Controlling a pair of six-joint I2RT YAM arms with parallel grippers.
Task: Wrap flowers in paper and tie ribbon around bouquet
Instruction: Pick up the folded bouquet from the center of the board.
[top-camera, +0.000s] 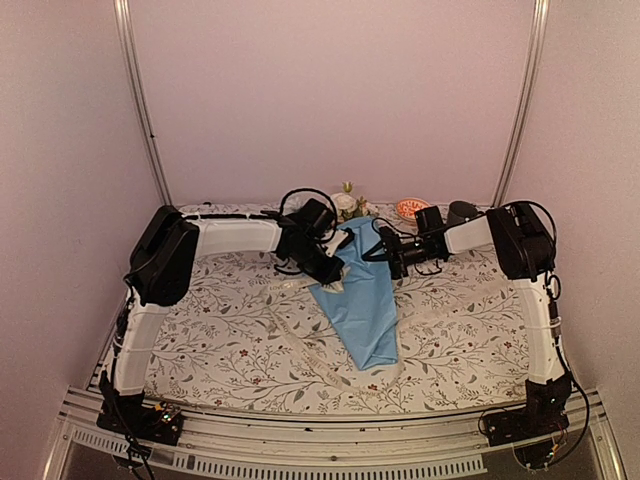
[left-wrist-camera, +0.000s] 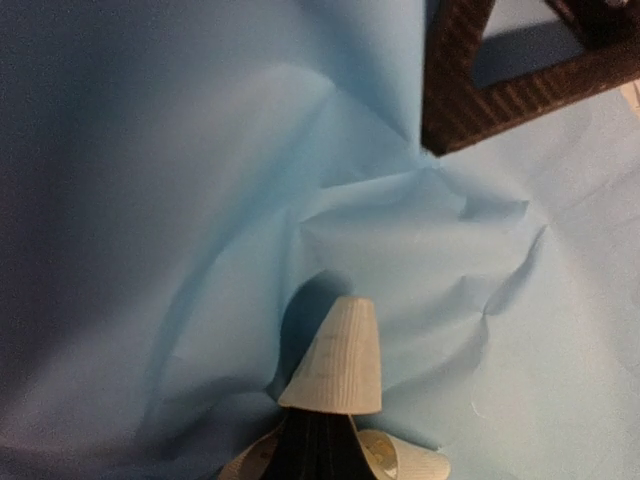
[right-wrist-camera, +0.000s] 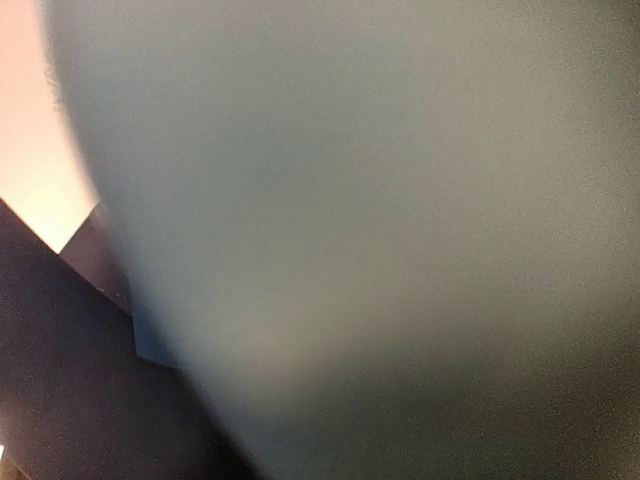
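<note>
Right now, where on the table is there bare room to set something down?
Bare tablecloth lies near-left, between the left arm and the ribbon, and near-right, between the blue paper and the right arm. Crowded: far middle, where the left gripper and right gripper meet at the paper, flowers behind.

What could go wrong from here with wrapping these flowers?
The paper looks loosely rolled, creasing under the shut left gripper; it may tear or spring open. Paper blankets the right wrist view, so the right gripper may grab blind. The ribbon trails loose on the tablecloth and could snag.
</note>
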